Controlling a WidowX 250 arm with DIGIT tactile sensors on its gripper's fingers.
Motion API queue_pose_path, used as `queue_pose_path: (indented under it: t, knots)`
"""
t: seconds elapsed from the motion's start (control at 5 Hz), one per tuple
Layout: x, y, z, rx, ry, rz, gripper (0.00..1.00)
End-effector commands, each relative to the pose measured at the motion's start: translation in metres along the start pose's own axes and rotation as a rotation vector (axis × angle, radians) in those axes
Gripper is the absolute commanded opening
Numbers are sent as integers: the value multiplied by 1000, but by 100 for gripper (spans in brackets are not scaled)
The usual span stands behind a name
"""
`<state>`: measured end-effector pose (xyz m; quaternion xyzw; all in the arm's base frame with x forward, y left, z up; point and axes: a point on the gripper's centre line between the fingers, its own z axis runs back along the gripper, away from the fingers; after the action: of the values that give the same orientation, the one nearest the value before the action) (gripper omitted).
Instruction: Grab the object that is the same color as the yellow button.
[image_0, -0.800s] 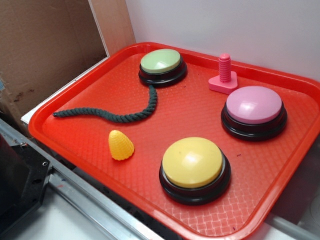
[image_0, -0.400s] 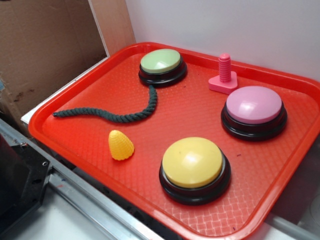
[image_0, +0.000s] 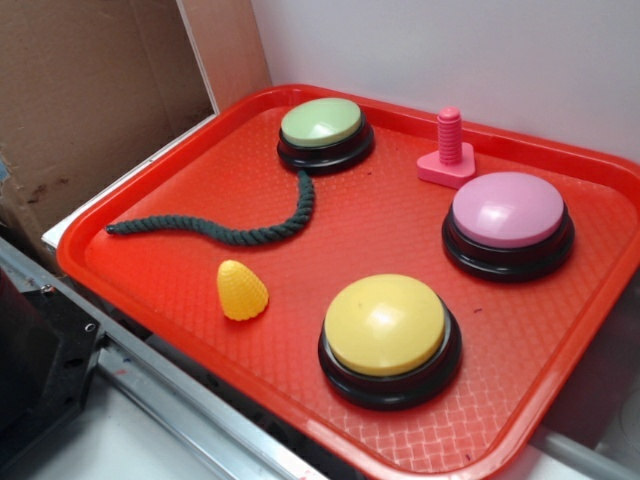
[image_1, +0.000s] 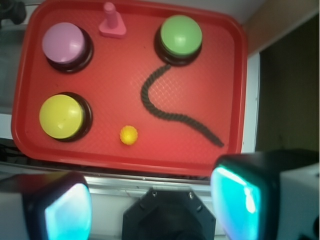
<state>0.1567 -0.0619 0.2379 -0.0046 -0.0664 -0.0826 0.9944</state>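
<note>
We see a red tray (image_0: 400, 215) holding everything. The small yellow cone (image_0: 242, 290) stands upright near the tray's front edge, apart from all else, with the yellow button (image_0: 386, 325) to one side of it and the dark green rope (image_0: 235, 230) lying behind it. In the wrist view the cone (image_1: 129, 135) shows only as a round yellow spot from above, but its bumpy skin can be made out there; it sits between the yellow button (image_1: 61, 116) and the rope's (image_1: 170, 112) lower end. A pink button (image_0: 508, 210), a pale green button (image_0: 321, 122) and a pink bolt-like piece (image_0: 449, 150) stand further back. The rope's far end reaches the green button's base.

The pincer (image_1: 150, 200) appears only in the wrist view, its two fingers (image_1: 245, 192) blurred and cut off by the lower edge; they stand wide apart with nothing between them, above the tray's near rim and well away from the cone. The exterior view does not show it. The tray's right corner is cropped there.
</note>
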Motion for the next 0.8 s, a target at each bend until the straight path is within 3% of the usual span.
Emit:
queue_pose_path:
  t: [0.0,0.2,0.6]
  knots:
    - [10,-24,-32,4,128,-217,100]
    - [-13,10,-79,-93,199,-172,100]
    - [-11,4,-163,-207,195,-300,100]
